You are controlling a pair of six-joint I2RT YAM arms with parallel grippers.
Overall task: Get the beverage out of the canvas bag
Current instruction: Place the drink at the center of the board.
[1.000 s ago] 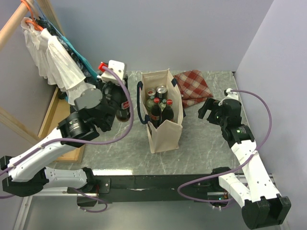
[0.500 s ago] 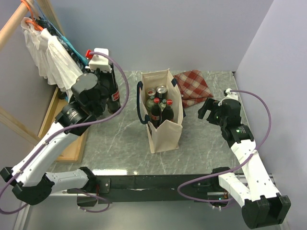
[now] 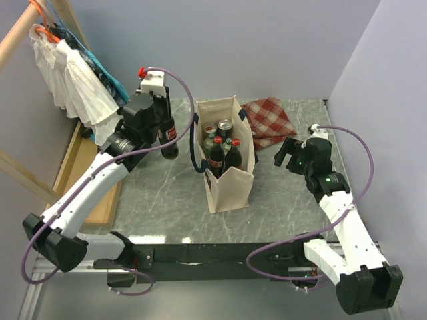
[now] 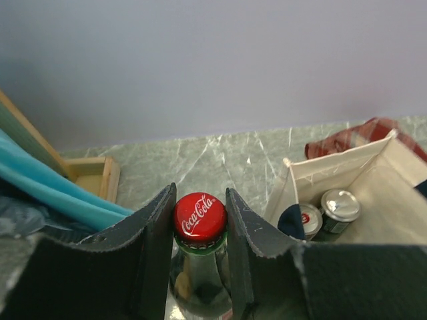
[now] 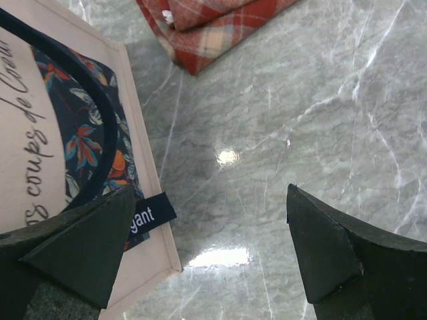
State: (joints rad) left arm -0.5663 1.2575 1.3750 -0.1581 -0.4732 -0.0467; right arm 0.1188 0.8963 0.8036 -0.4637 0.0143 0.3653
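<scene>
Marble counter (image 3: pixel 167 193) fills the middle of my top view, the canvas bag (image 3: pixel 230 187) upright at its centre holding other drinks (image 3: pixel 222 152), my right gripper (image 3: pixel 288 152) wide open and empty at centre right, my left gripper (image 4: pixel 200 207) clamped on a red-capped bottle (image 3: pixel 171 140) just left of the bag.

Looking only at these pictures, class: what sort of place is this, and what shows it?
Likely a staged robot test cell: plain walls box in a marble-patterned table, two arms bolted at its edge, a canvas bag of bottles as prop.
</scene>
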